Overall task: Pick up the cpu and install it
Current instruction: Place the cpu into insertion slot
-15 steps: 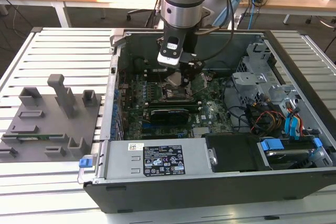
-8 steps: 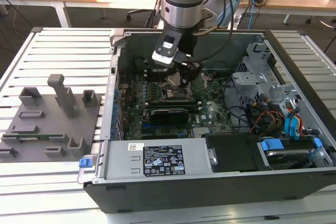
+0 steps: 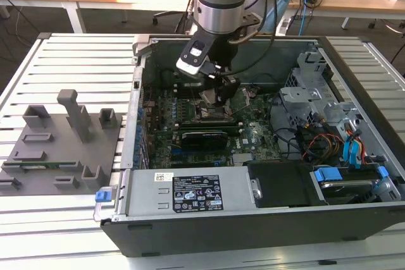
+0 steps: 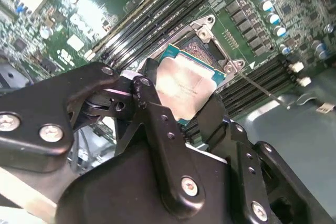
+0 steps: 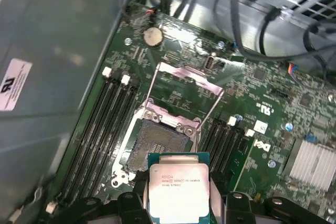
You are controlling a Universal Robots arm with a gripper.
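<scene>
The cpu is a small flat square chip with a silver-grey metal top and a pale green border. My gripper is shut on it, one black finger on each of two opposite edges. In the first wrist view the cpu hangs between the fingers of the gripper, just above and beside the open dark socket, apart from it. The socket's metal load plate is swung up. In the exterior view the gripper is low inside the computer case, over the socket.
Memory slots flank the socket on both sides. A long black expansion card lies just in front of it. The power supply, drive cage and cables fill the case. A grey fixture plate sits at the exterior view's left.
</scene>
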